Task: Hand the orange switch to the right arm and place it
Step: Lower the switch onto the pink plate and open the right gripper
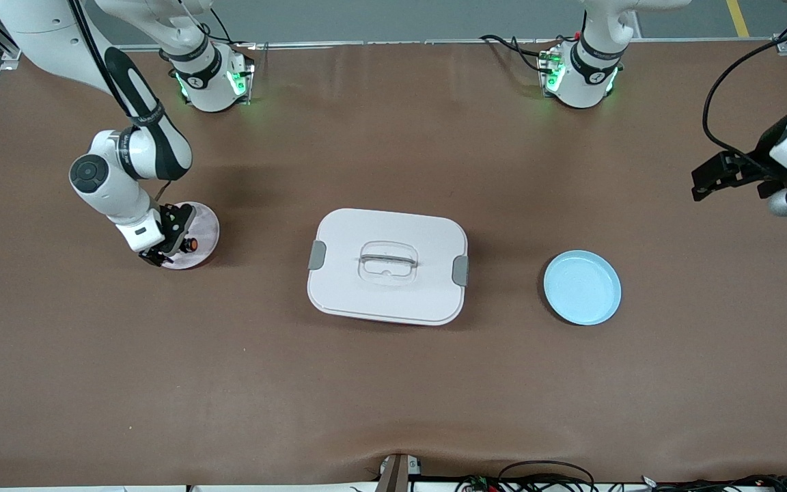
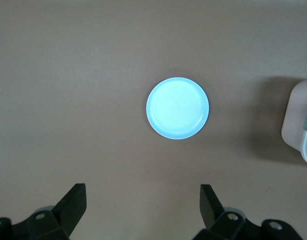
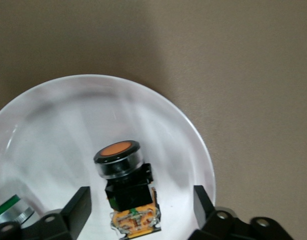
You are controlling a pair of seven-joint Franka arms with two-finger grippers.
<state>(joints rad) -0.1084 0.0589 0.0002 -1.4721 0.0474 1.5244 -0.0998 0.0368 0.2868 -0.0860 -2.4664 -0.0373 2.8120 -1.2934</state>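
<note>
Resting on the pale pink plate [image 3: 158, 125] between the right claw's [image 3: 138, 207] wide-open fingers, orange switch [image 3: 124, 185] apparently placed; left claw [image 2: 143, 207] waiting, open, above the blue plate [image 2: 177, 108].

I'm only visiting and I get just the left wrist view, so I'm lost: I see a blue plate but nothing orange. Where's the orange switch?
Observer: The orange switch rests on a pale pink plate toward the right arm's end of the table.
Operator: Is something gripping it?
Observer: No. The right gripper is open, with a finger on either side of it and gaps showing.
Operator: And that white edge I glimpse?
Observer: It's a white lidded box, between the pale pink plate and the blue plate.
</note>
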